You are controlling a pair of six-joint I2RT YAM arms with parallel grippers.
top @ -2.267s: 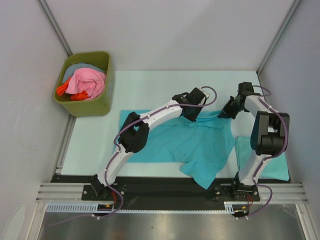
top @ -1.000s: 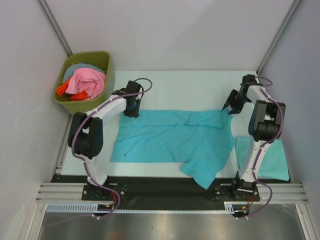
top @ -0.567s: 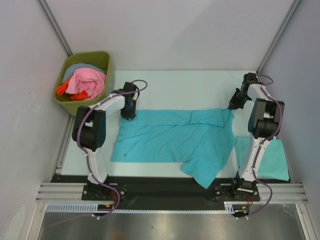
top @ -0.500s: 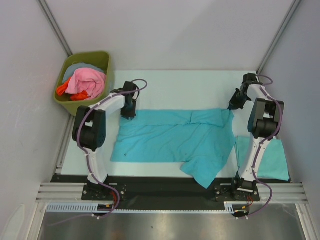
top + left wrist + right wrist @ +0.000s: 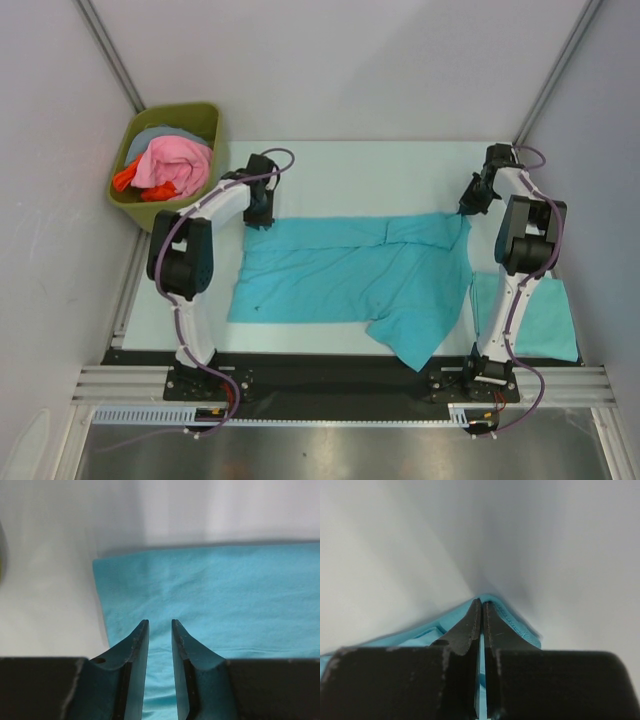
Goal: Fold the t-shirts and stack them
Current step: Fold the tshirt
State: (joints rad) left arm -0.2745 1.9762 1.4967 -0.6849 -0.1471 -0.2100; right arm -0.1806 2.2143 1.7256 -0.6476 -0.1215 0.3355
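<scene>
In right wrist view only: right end effector (image 5: 480, 603) pinching t-shirt (image 5: 520, 627) corner.

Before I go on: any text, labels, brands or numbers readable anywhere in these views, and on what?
None can be read.
Spread t-shirt: plain, no print.
Folded t-shirt: plain.
Bin: no label shows.
Both wrist views: only cloth and fingers, no writing.

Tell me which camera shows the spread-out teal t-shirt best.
Top external: the spread t-shirt is seen whole, edge to edge. The left wrist view shows only one corner area ahead of the left gripper. The right wrist view shows just a sliver of fabric at the shut right gripper.
</scene>
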